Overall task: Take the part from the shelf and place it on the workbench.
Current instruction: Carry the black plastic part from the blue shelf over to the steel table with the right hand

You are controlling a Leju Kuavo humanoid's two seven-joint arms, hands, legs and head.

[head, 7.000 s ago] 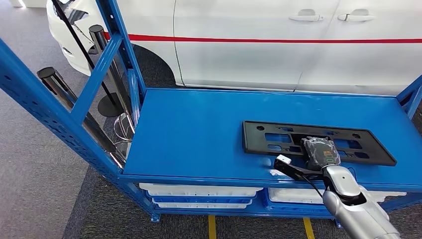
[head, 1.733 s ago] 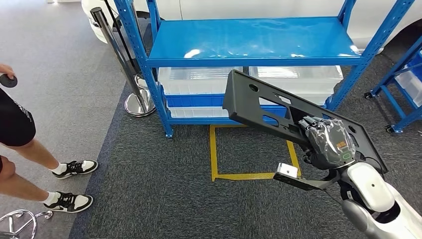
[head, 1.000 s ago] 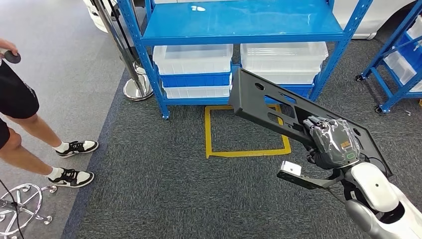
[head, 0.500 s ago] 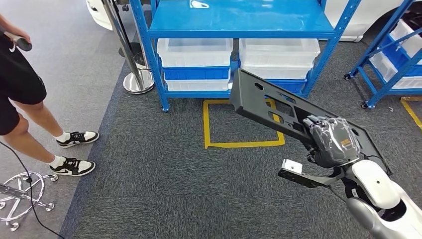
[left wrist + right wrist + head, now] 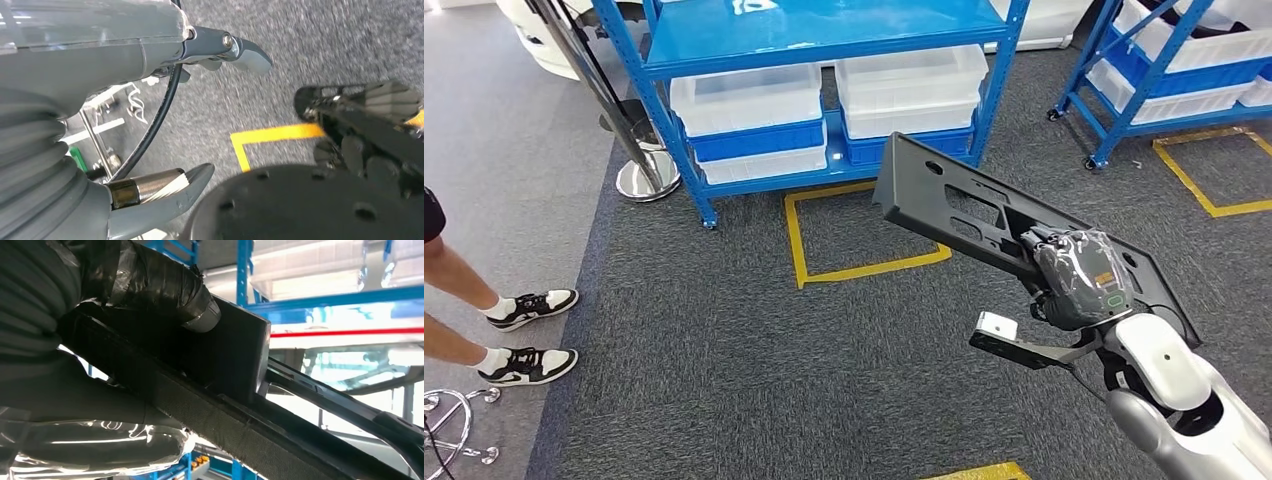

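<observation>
The part (image 5: 944, 200) is a long, flat black plastic panel with cut-outs, held tilted in the air above the grey carpet. My right hand (image 5: 1079, 280), wrapped in clear film, grips it near its middle, and the left end sticks out toward the blue shelf (image 5: 844, 30). In the right wrist view the taped thumb (image 5: 165, 285) presses on the part (image 5: 235, 360), whose edge runs across the picture. My left hand (image 5: 125, 55) hangs over the carpet with its fingers apart and holds nothing.
Clear bins (image 5: 744, 100) sit on the shelf's lower levels. A second blue rack on wheels (image 5: 1144, 80) stands at the far right. A yellow floor square (image 5: 864, 265) lies before the shelf. A person's legs (image 5: 524, 310) stand at the left, near a stanchion base (image 5: 644, 180).
The whole view has shifted: the camera has turned, so the shelf now lies further left and a second rack shows at the right. My right hand still holds the part.
</observation>
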